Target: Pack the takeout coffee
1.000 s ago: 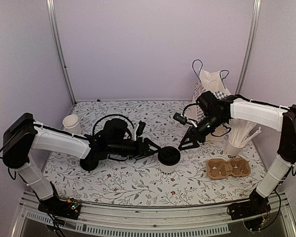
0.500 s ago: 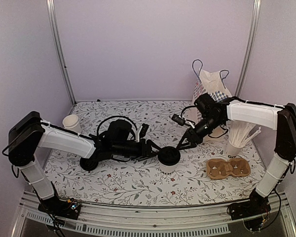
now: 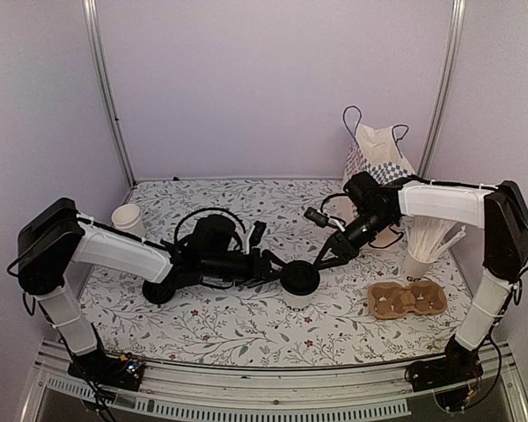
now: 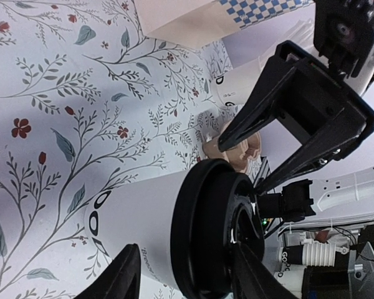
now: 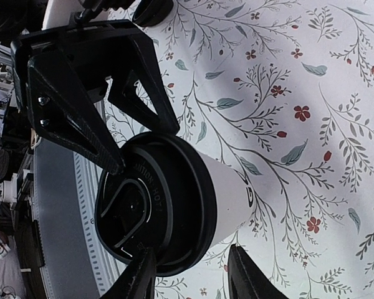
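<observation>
Mid-packing. At the lid of the takeout coffee point(image 3: 299, 281), upright at mid-bench, with the left hand point(image 4: 186, 249) part open; straddling it with the right hand point(image 5: 192, 249), contact impossible to tell. Needed next: firm right grip, then lift toward the checkered bag point(image 3: 377, 154).

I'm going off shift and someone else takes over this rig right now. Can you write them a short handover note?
Left gripper: part open at the lid of the takeout coffee, which stands upright on the table, front centre.
Right gripper: open, fingers at the lid, no grip.
Checkered paper bag: upright at the back right, apart from the cup.
Done: both arms are at the cup.
Left: lift the cup and lower it into the bag, probably with the right arm.
</observation>
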### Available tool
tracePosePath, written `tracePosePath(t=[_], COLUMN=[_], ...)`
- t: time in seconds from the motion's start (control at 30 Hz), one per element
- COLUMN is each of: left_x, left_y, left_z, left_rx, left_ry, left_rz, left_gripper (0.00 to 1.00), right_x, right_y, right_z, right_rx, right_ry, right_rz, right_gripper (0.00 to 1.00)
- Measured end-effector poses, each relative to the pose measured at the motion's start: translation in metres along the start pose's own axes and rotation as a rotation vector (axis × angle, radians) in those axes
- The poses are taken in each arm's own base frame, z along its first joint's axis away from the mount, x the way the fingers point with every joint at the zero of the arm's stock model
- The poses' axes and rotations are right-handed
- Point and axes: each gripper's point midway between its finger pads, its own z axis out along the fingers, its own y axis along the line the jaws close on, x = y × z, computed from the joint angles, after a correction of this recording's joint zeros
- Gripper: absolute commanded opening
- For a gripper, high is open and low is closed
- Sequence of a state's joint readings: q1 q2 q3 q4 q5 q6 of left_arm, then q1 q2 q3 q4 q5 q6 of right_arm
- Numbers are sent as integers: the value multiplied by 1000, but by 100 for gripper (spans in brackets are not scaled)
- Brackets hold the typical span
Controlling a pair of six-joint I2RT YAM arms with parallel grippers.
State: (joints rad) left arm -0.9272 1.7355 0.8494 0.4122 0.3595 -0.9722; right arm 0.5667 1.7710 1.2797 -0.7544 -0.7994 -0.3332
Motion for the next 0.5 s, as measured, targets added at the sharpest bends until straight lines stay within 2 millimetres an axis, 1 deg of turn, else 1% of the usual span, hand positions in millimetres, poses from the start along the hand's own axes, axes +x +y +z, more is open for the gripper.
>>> tracePosePath(t=[0.17, 0.27, 0.37, 0.5], left_x=[0, 1, 2, 1], left_y=[2, 4, 10, 15], left_z=[2, 3, 2, -1], left_rx=[20, 42, 59, 101], left_ry=[-2, -7, -13, -23], left_rz=[-10, -25, -49, -82], left_gripper=[48, 44, 37, 34], right_x=[1, 2, 2, 5], right_y=[-1, -1, 0, 4], right_z=[1, 2, 3, 7], right_rx=[-12, -20, -34, -77], right_ry=[-6, -11, -15, -15], right_rz=[4, 4, 6, 21], right_gripper=[40, 40, 39, 39])
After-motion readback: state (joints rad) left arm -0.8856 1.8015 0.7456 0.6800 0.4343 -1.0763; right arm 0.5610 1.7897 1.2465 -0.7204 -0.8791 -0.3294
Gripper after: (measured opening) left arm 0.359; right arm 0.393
